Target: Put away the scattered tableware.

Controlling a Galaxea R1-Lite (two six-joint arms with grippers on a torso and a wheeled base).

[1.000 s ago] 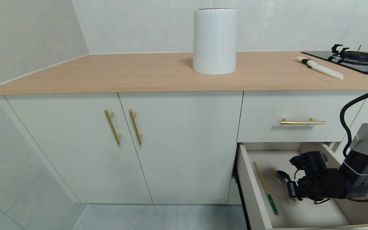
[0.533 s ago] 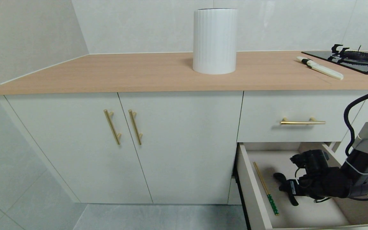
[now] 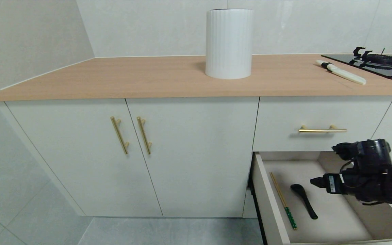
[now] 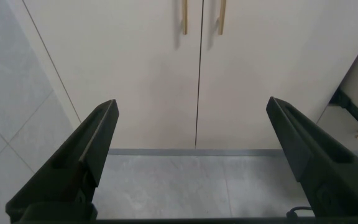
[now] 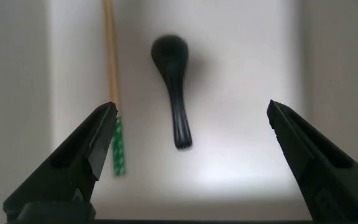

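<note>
Spoon [image 3: 304, 200] now lies in the open drawer [image 3: 267, 200], just beside the chopsticks [image 3: 282, 200]. A moment ago our right claw [image 3: 315, 182] held it. Now we lift the claw up, wide open and empty. We think the knife [image 3: 340, 72] on the counter [image 3: 148, 78] comes next.

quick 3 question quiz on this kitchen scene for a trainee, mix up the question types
1. True or false: the black spoon lies in the open drawer, free of the right gripper.
2. Which lies on the countertop? A) knife B) fork C) plate
3. Fill in: beside the spoon in the drawer lie the ____.
Key: 1 true; 2 A; 3 chopsticks
</note>
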